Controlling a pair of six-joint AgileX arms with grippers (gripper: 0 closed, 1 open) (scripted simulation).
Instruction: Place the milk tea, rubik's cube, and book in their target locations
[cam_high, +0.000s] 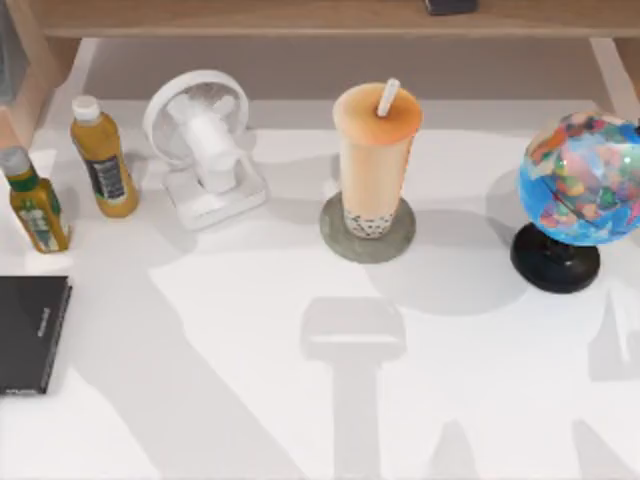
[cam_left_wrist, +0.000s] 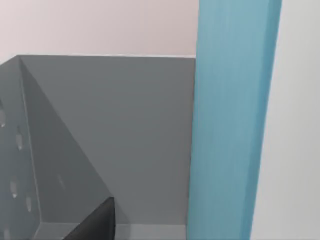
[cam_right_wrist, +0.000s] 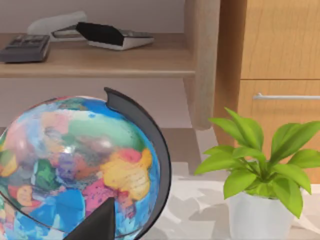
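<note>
Watch the book (cam_left_wrist: 232, 120) first: in the left wrist view it stands upright as a tall light blue-teal slab right against the open side of a grey bin (cam_left_wrist: 100, 140) with holes in its wall, and you cannot tell from here whether it is properly seated or only leaning. If your left gripper (cam_left_wrist: 97, 220) shifts sideways now, its dark finger could brush the book and tip it, because an upright book on a narrow edge has little to steady it. I cannot tell whether that gripper's fingers are apart or together, since just one dark tip shows low in the bin, and nothing shows it holding anything. On the right, the finger tip of your right gripper (cam_right_wrist: 100, 222) sits very near the globe (cam_right_wrist: 75, 165); a careless swing there would knock the globe on its black stand (cam_high: 555, 258), and again I cannot tell how the fingers stand. The milk tea (cam_high: 375, 150) stands upright on a round grey coaster (cam_high: 335, 235) near the middle of the table (cam_high: 300, 340), peach-orange with dark pearls at its base and a white straw; being tall, it would topple easily if an arm crosses low over it toward the fan (cam_high: 205, 150).
</note>
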